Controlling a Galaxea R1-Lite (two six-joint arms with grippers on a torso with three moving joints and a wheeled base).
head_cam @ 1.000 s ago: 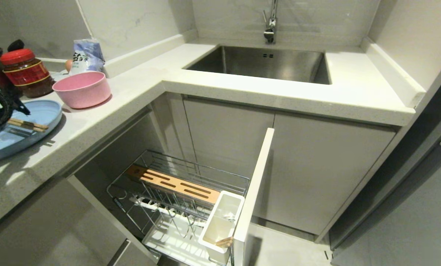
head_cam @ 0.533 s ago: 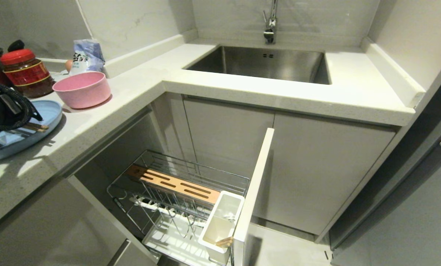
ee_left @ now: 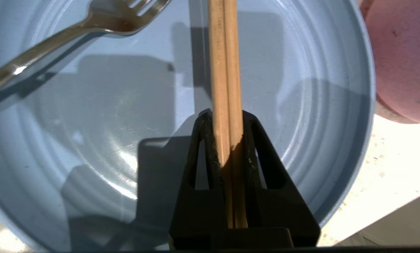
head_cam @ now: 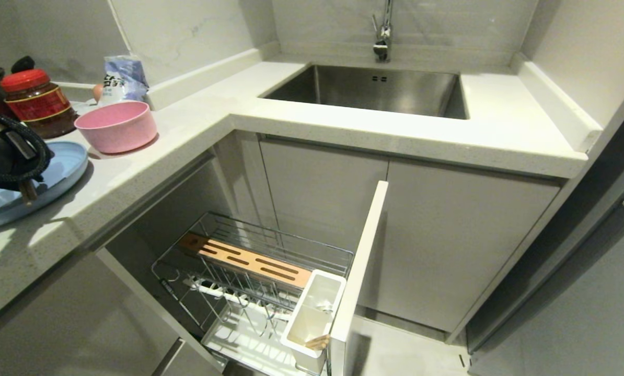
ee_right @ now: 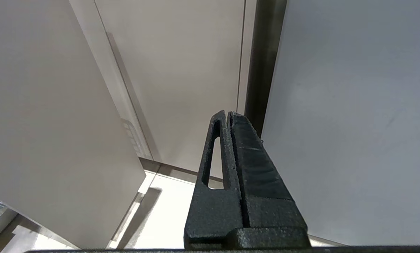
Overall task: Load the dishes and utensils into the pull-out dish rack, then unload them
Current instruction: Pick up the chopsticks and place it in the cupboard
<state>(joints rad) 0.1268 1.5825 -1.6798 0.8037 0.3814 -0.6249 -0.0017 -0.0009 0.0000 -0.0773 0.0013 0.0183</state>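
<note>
A: Left gripper point(ee_left: 227, 140) over the light-blue oval plate point(ee_left: 90, 140) at the counter's left end. Clamped on the pair of chopsticks point(ee_left: 224, 70), both sticks side by side between the black fingers point(ee_left: 203, 147).

B: Long axis?

A: Straight out ahead of the claw, running on past the fingertips across the plate. Grip near one end; far end out of the wrist view. Whether lifted clear of the plate or touching it: cannot tell.

B: Anything else in the plate?

A: Silver fork point(ee_left: 72, 31), to one side of the claw and well apart from the sticks, tines pointing toward them. Pink bowl point(head_cam: 116, 125) just beyond the plate's rim, on the counter.

B: Target?

A: Pull-out dish rack point(head_cam: 260, 271), drawn open, below and to the claw's right in the head view. White utensil cup point(head_cam: 312, 313) at its front corner against the tall front panel; something pale and wooden-looking at the cup's bottom. Wire basket otherwise without dishes.

B: Next move, likely?

A: Lift, carry right and down, tip the sticks upright for the cup's narrow mouth.

B: Right gripper point(ee_right: 230, 119)?

A: Closed on nothing, parked by cabinet panels, farther from the plate.
</note>
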